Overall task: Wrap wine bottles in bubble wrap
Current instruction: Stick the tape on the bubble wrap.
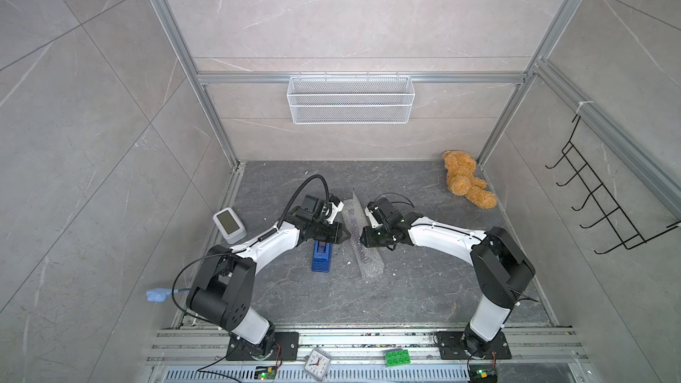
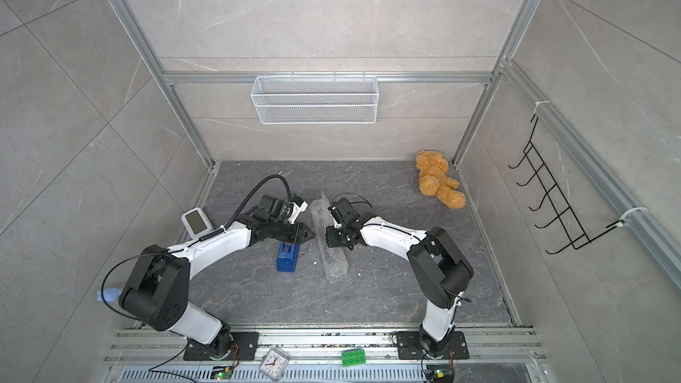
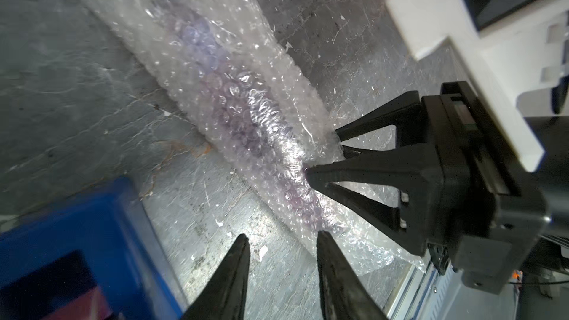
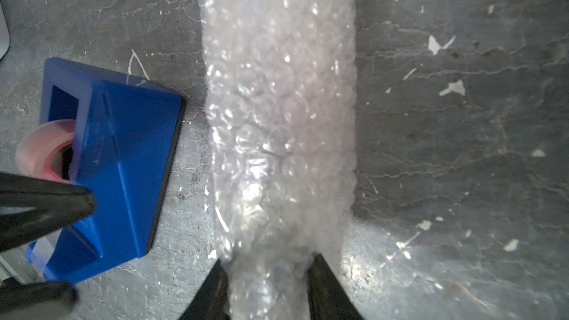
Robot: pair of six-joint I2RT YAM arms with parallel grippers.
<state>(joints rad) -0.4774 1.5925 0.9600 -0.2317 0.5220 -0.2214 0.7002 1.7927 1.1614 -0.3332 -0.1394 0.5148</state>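
Where the bubble wrap [image 1: 369, 265] lies rolled on the grey table [image 1: 412, 289] between both arms, the purple bottle [image 3: 234, 103] is seen inside it. The right gripper [image 4: 269, 261] is closing across the roll. The left gripper [image 3: 281, 238] is held with jaws apart, one tip at the roll's edge, near the blue tape dispenser [image 4: 123, 149].
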